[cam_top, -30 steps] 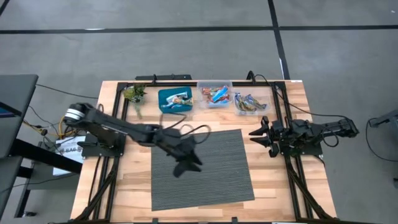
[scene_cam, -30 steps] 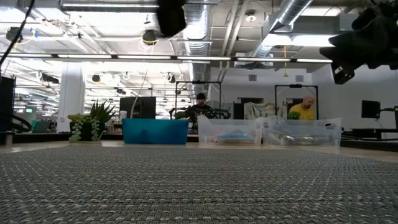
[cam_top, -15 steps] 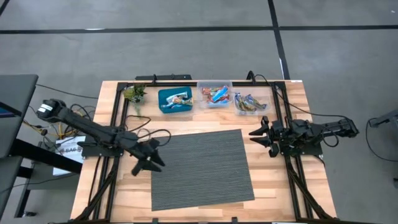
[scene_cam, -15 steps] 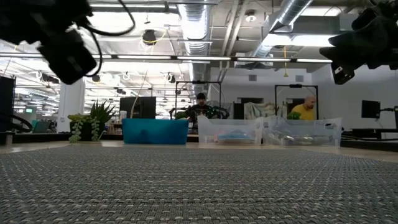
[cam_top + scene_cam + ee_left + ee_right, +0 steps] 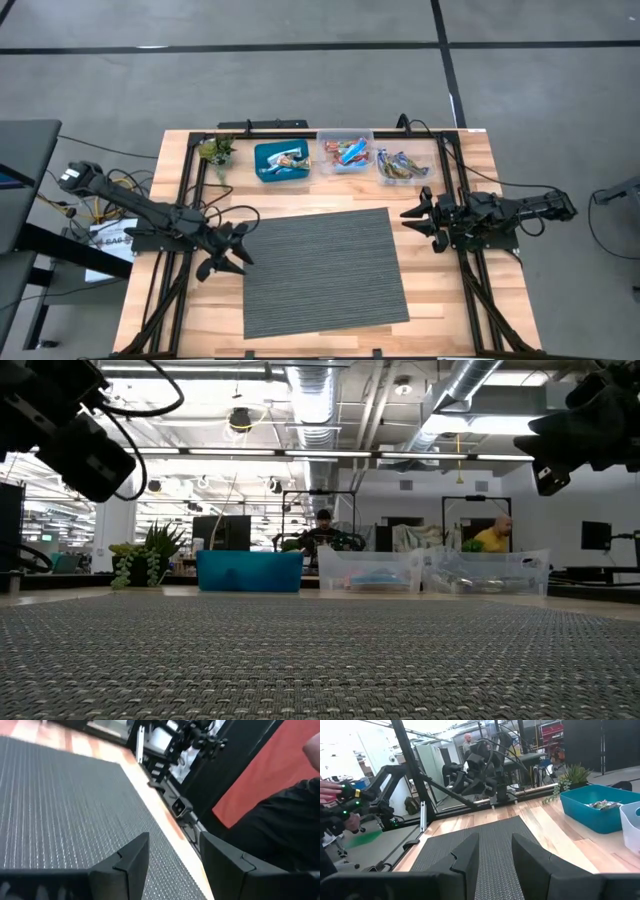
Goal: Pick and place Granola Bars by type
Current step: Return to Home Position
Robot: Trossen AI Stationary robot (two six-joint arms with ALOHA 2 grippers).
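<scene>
The granola bars lie in three bins along the table's far edge. A teal bin [image 5: 281, 161] holds blue-and-white ones [image 5: 290, 158], a clear bin [image 5: 346, 152] reddish ones [image 5: 347, 151], and a second clear bin [image 5: 401, 164] multicolour ones [image 5: 398, 164]. My left gripper [image 5: 224, 252] hangs open and empty over the left edge of the grey mat [image 5: 325, 270]; its wrist view shows the gap [image 5: 172, 865]. My right gripper [image 5: 421, 217] waits open at the mat's far right corner, with nothing between its fingers [image 5: 496, 855].
A small potted plant [image 5: 215, 150] stands left of the teal bin. Black frame rails [image 5: 455, 190] run along both sides of the wooden table. People sit in the room beyond the far edge [image 5: 490, 535]. A hand shows at the edge of the right wrist view [image 5: 330, 790].
My left arm has drawn back from over the middle of the mat toward the table's left edge, and its gripper now hangs at the mat's left border. The right arm has kept still.
</scene>
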